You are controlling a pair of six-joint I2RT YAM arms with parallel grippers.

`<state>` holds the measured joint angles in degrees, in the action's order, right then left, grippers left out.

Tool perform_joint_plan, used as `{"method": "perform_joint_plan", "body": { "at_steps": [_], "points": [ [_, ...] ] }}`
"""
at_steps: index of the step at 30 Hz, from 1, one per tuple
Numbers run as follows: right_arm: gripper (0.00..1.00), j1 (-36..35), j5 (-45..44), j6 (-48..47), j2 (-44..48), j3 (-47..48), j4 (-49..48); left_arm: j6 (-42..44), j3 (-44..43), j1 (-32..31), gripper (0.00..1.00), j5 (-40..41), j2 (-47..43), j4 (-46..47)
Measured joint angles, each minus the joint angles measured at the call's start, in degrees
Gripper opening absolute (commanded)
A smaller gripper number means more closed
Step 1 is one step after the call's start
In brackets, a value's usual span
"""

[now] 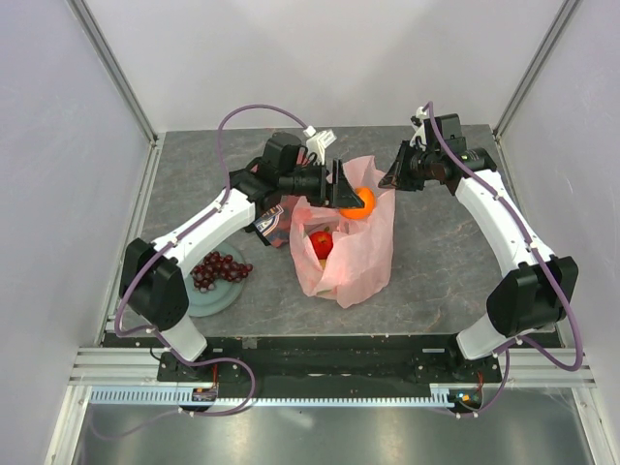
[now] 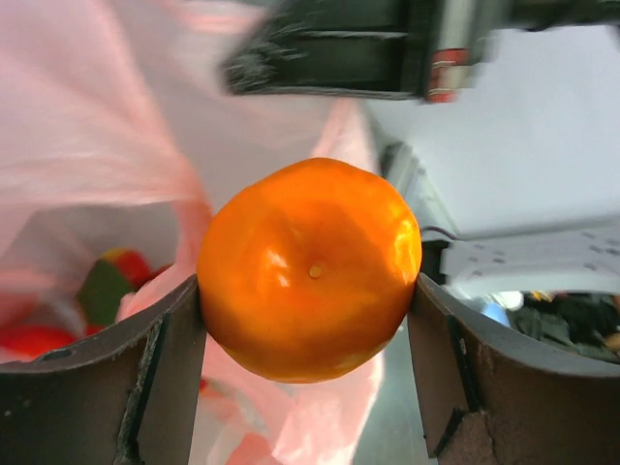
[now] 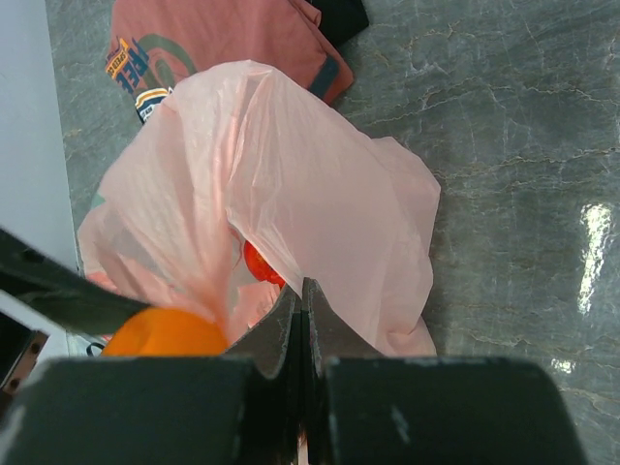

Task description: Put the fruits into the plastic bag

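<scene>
Worktop [image 1: 436,252]: grey, stone-patterned, with white panels [image 1: 58,145] along its left, right and far edges. There is bare surface outboard of the right hand [image 1: 392,177] and nearward of it. Plastic bag [image 1: 363,257]: long axis runs far to near, with the closed end toward the arm bases and the mouth raised at the far end between the two hands. The right hand is pressed together, pinching the bag's rim film. Red printed cloth [image 1: 276,218]: lies flat under the left wrist, just beside the bag. Plate [image 1: 208,295]: well nearward of the left hand [image 2: 310,320], near the left edge, carrying the grapes [image 1: 218,269]. Orange [image 2: 310,266]: clamped between the left hand's fingers at the bag mouth. Apple [image 1: 322,244]: inside the bag, nearward of the orange.
</scene>
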<state>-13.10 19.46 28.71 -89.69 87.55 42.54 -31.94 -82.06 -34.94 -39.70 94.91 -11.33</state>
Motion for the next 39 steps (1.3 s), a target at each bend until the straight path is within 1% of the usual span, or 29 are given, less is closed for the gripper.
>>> {"method": "perform_joint_plan", "body": {
  "at_steps": [4,7,11,13,16,21,25,28,31,32,34,36,37,39],
  "points": [
    [0.0,0.0,0.0,0.0,0.0,0.0,0.11,3.78,0.22,-0.02,0.11,8.59,-0.24,-6.43],
    [0.0,0.0,0.0,0.0,0.0,0.0,0.2,5.75,0.72,-0.02,0.11,13.73,-1.01,-9.4],
    [0.0,0.0,0.0,0.0,0.0,0.0,0.28,9.2,0.83,-0.79,0.11,19.1,-1.66,-12.41],
    [0.0,0.0,0.0,0.0,0.0,0.0,0.37,11.78,0.76,-2.32,0.11,21.16,-1.64,-13.99],
    [0.0,0.0,0.0,0.0,0.0,0.0,0.39,15.08,0.15,-5.81,0.11,21.66,-1.01,-16.17],
    [0.0,0.0,0.02,0.0,0.0,0.0,0.44,19.37,-0.2,-11.21,0.11,20.7,0.46,-17.16],
    [0.0,0.0,0.02,0.0,0.0,0.0,0.63,20.94,-0.04,-12.17,0.12,20.04,1.14,-17.77],
    [0.0,-0.02,0.0,0.0,0.0,0.0,0.87,21.57,0.26,-11.89,0.15,21.05,1.68,-19.04],
    [0.0,-0.02,0.02,0.0,0.0,0.0,0.9,21.88,0.28,-11.74,0.22,22.95,3.82,-20.39],
    [0.01,-0.02,0.02,0.0,0.0,0.0,0.9,21.94,0.28,-11.74,0.27,23.32,4.81,-20.72],
    [0.01,-0.02,0.02,0.0,0.0,0.0,0.9,21.99,0.28,-11.74,0.31,23.8,6.6,-21.59],
    [0.01,-0.02,0.02,0.0,0.0,0.0,0.9,22.01,0.28,-11.74,0.39,24.28,8.04,-22.32],
    [0.01,-0.02,0.02,0.0,0.0,0.0,0.9,22.03,0.28,-11.69,0.49,24.2,8.41,-22.58],
    [0.01,-0.02,0.02,0.0,0.0,0.0,0.9,22.08,0.28,-11.69,0.55,24.3,8.52,-22.77]
  ]
}}
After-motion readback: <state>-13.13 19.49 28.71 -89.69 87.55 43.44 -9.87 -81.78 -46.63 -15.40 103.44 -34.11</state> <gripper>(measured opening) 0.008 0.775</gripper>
